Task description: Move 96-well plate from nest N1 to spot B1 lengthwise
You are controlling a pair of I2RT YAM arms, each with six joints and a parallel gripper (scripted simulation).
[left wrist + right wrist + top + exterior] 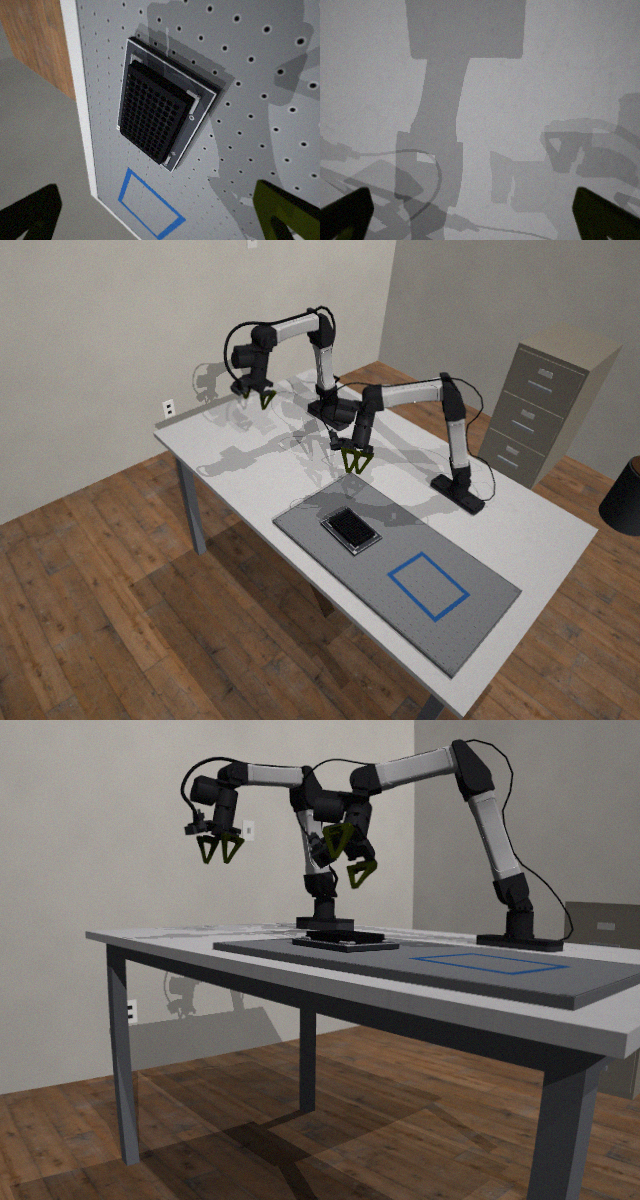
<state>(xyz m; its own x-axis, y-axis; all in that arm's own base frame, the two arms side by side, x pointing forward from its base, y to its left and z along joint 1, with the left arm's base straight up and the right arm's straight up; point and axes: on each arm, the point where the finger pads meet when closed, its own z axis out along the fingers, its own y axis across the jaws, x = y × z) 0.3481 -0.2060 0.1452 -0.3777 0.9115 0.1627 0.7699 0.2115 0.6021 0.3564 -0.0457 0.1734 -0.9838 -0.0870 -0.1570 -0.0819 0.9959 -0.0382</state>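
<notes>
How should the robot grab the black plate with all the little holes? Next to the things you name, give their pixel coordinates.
I'd pinch the plate (352, 527) (345, 935) (156, 113) by its two long sides, coming straight down from above. It lies flat, standing up a bit out of the nest (358, 549) (347, 947) (199, 118), and its long sides are closer together than its ends, so open fingers should fit more easily.
</notes>
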